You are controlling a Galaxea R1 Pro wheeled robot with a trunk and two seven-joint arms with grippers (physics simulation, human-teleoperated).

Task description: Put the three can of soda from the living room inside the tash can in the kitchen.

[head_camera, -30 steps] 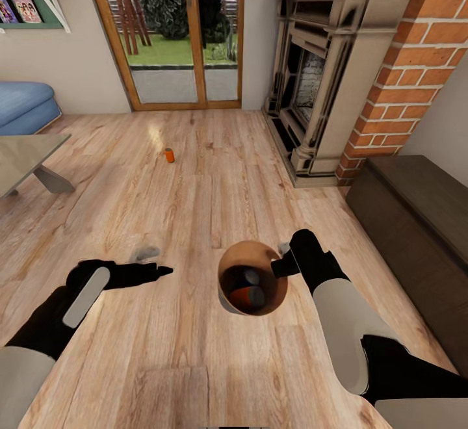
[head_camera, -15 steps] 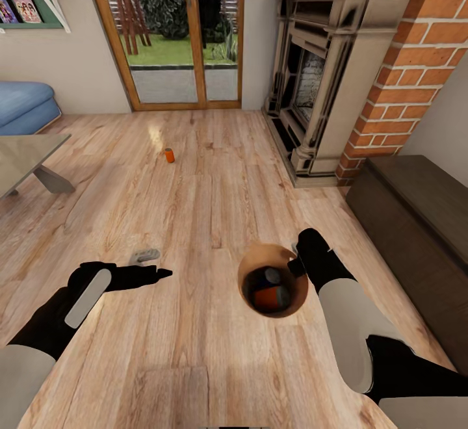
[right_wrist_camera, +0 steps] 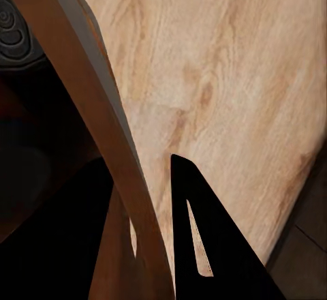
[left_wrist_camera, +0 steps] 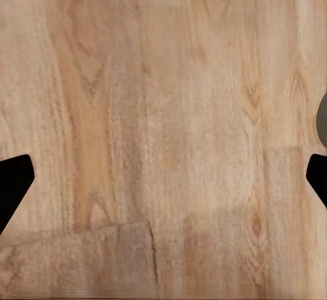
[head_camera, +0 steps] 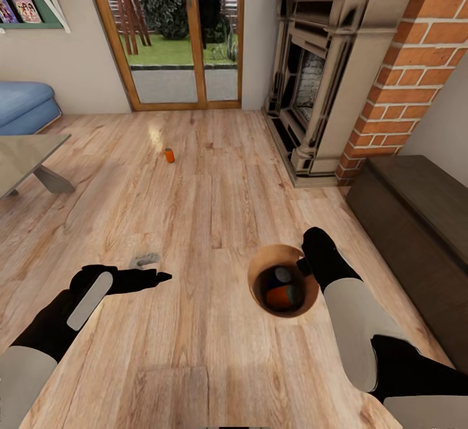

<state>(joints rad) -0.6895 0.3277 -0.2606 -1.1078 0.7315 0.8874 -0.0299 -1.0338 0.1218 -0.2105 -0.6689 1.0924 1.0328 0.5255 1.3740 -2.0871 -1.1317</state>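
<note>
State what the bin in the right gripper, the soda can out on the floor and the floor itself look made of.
Trash can: smooth brown inside, wood-toned, with a thin rim, as the right wrist view shows; wood or plastic, unclear. It is held by the right gripper.
Soda can: glossy orange body, probably painted metal, too small to confirm.
Floor: warm wood planks with visible grain and seams, lightly sheened.

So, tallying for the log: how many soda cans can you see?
3: one can stands on the floor near the glass doors; two cans sit inside the trash can gripped by the right gripper.
</note>
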